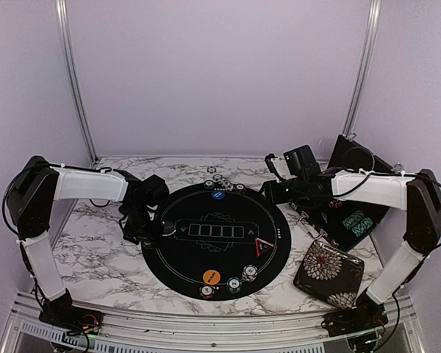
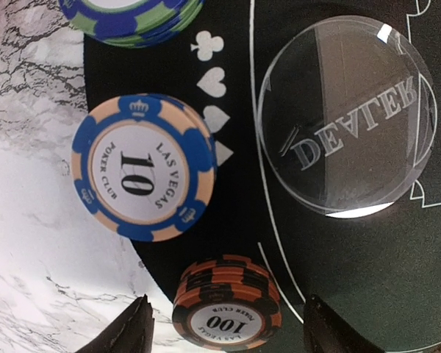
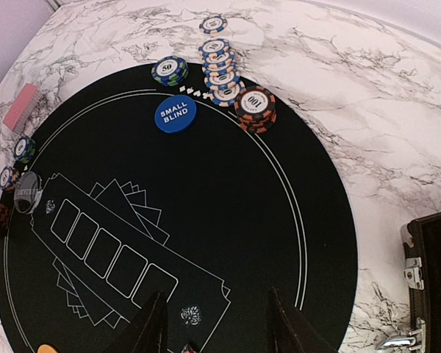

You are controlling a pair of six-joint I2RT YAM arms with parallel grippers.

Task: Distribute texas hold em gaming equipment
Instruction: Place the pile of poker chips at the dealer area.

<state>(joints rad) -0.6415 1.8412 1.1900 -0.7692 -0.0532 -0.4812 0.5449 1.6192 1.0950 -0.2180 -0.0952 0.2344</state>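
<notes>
In the left wrist view an orange-and-black "100" poker chip stack [image 2: 226, 305] rests on the edge of the round black mat [image 2: 353, 279], between the tips of my left gripper [image 2: 226, 337]. The jaws stand open, with a gap on each side of the stack. Beyond it lie a blue-and-peach "10" stack [image 2: 143, 168], a green-and-blue stack [image 2: 132, 18] and a clear dealer disc [image 2: 345, 118]. My right gripper [image 3: 220, 327] hovers open and empty over the mat. Farther off are the blue small blind disc [image 3: 176, 114], more chip stacks [image 3: 219, 70] and pink-backed cards [image 3: 20, 107].
Seen from above, an orange disc [image 1: 212, 277], three chip stacks [image 1: 234, 284] and a red-edged triangle [image 1: 262, 246] sit on the mat's near side. A floral pouch [image 1: 328, 273] and an open black case [image 1: 353, 217] lie right of the mat, under the right arm.
</notes>
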